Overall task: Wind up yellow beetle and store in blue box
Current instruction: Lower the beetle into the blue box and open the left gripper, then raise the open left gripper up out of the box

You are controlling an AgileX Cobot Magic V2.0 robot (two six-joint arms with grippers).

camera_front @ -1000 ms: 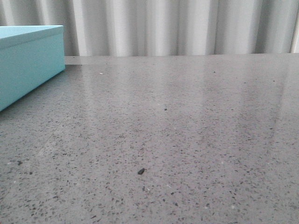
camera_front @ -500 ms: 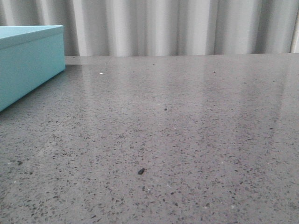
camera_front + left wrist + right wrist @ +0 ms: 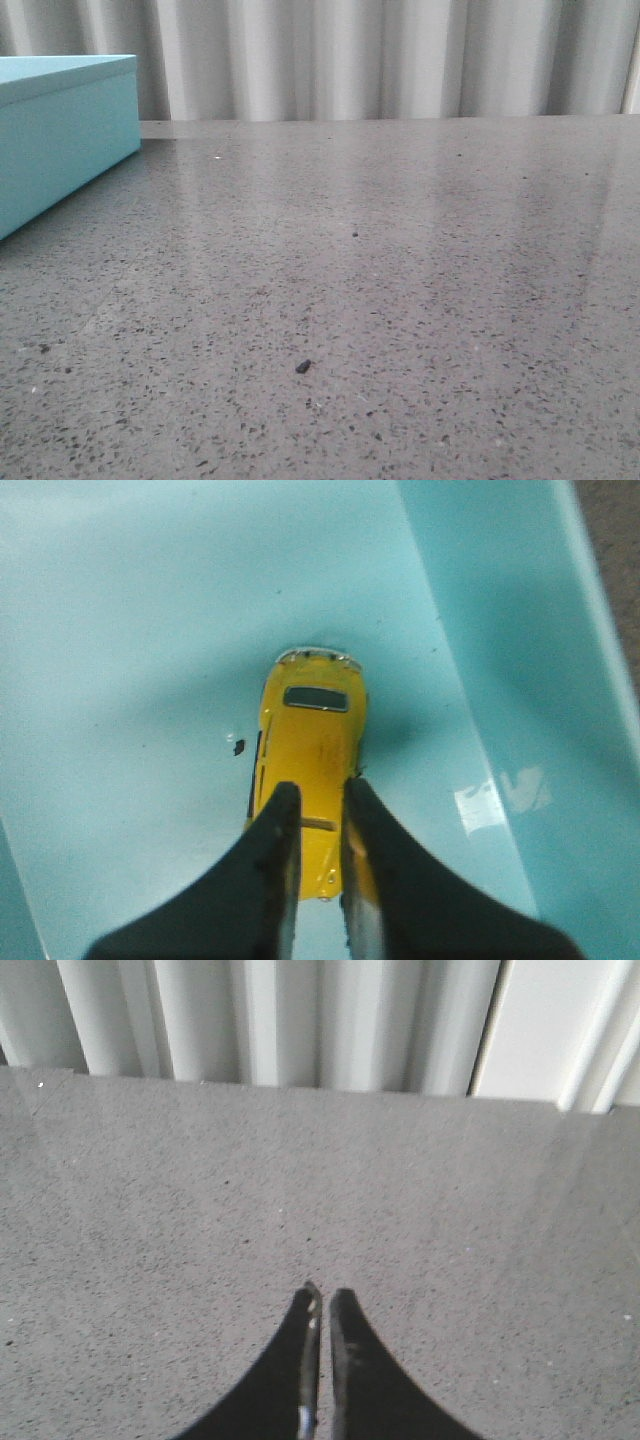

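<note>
Two end effectors: left one (image 3: 320, 805) is above the beetle (image 3: 308, 750) inside the box (image 3: 500, 630), at the desk's (image 3: 400, 250) far left corner; right one (image 3: 320, 1305) is pressed together, holding nothing. No writing shows.

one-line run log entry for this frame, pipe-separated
phase: storing | yellow beetle: inside blue box, on its floor | left gripper: over the car's roof, grip unclear | right gripper: shut, empty, above table

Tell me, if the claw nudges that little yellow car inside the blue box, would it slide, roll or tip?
The yellow beetle would likely roll along its length, as toy cars do, though its wheels are barely visible. It looks rigid and glossy, so the narrow fingers of the left claw might slip on its rounded roof. Sitting low on the blue box floor, it probably won't tip.
</note>
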